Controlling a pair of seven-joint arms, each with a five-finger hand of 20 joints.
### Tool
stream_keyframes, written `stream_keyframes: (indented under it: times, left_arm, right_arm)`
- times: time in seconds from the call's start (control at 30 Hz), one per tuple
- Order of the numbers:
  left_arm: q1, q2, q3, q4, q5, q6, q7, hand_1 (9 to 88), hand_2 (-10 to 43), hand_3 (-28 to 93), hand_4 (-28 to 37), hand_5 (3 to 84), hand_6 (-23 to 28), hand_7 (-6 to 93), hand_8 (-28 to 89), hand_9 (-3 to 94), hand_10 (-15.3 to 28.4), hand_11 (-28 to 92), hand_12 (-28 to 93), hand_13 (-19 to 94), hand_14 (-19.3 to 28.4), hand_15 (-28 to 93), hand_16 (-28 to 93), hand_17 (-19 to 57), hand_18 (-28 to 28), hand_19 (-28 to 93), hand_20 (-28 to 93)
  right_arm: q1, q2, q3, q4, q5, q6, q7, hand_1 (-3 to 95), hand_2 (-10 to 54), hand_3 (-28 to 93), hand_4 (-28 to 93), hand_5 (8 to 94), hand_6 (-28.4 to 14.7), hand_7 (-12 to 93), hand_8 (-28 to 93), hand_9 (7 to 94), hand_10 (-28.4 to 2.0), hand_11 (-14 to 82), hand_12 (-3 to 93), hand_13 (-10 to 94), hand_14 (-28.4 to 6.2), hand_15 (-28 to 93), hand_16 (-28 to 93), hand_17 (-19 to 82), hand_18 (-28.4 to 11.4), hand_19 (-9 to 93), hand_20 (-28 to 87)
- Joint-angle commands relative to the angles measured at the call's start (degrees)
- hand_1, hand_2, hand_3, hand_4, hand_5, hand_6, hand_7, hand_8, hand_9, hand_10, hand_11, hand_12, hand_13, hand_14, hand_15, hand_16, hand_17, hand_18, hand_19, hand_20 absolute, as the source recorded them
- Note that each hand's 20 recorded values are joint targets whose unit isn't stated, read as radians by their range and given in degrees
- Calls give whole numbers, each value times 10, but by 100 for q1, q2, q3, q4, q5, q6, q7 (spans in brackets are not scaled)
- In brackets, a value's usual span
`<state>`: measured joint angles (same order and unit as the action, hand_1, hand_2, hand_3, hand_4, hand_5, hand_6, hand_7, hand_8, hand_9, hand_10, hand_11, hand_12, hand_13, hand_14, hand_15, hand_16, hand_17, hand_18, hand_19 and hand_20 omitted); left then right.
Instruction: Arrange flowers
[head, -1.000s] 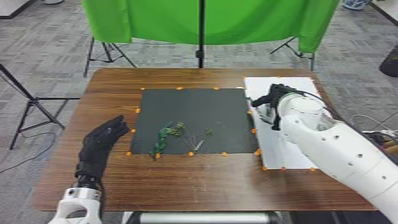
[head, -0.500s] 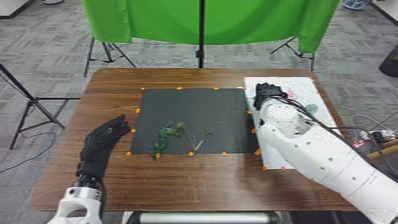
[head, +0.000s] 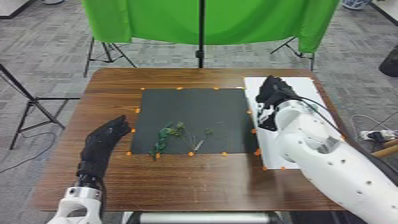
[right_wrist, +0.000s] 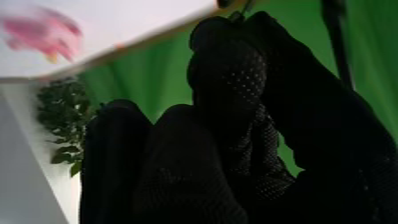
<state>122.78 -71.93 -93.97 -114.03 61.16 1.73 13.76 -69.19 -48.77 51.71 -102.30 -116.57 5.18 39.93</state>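
Observation:
In the head view, my right hand (head: 277, 92) is over the upper left part of the white board (head: 275, 145). Its thumb and a fingertip meet in the right wrist view, where my right hand (right_wrist: 222, 120) pinches a thin dark stem (right_wrist: 245, 7). A blurred pink flower (right_wrist: 43, 31) and leafy greenery (right_wrist: 62, 120) appear beyond the glove. Green sprigs (head: 163, 137) and thin-stemmed flowers (head: 195, 144) lie on the lower part of the dark mat (head: 191, 110). My left hand (head: 105, 134) stays left of the mat, fingers straight and empty.
Orange markers (head: 189, 154) line the edges of the mat and board. Brown wooden table (head: 195, 185) surrounds both. A green cloth (head: 204, 22) hangs on stands behind the far edge, and cables (head: 378, 135) are off to the right.
My right hand has turned over the white board, and its arm has shifted. It now covers the pink flower seen beside it half a second ago. My left hand has kept still.

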Motion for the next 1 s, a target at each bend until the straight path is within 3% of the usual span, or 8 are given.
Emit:
stream_keyframes:
  times: [0.03, 0.53, 1.0]
  left_arm:
    - [71, -54, 42, 77, 25, -105, -62, 263, -76, 665, -183, 474, 32, 116, -41, 424, 120, 132, 156, 317, 164, 218, 60, 33, 144, 75, 242]
    - [86, -97, 63, 77, 43, -107, -112, 264, -73, 663, -181, 472, 31, 113, -40, 423, 119, 132, 156, 316, 164, 216, 60, 33, 144, 75, 242]
    - [84, -112, 86, 86, 45, -135, -90, 262, -74, 665, -182, 473, 31, 113, -40, 423, 120, 132, 156, 316, 164, 217, 60, 33, 144, 75, 243]
  right_arm:
    - [-597, -254, 107, -781, 73, -404, -148, 567, -95, 560, 37, 823, -44, 321, 280, 929, -108, 495, 270, 937, -18, 721, 272, 748, -129, 932, 684]
    - [-1001, -417, -461, -683, -141, -650, -390, 569, -95, 555, 40, 824, -47, 321, 279, 930, -107, 495, 268, 937, -18, 723, 264, 747, -127, 932, 684]
    - [-900, -539, -416, -712, 51, -217, -551, 544, -95, 453, 0, 812, -35, 326, 249, 925, -109, 490, 274, 937, -17, 711, 272, 744, -125, 932, 677]
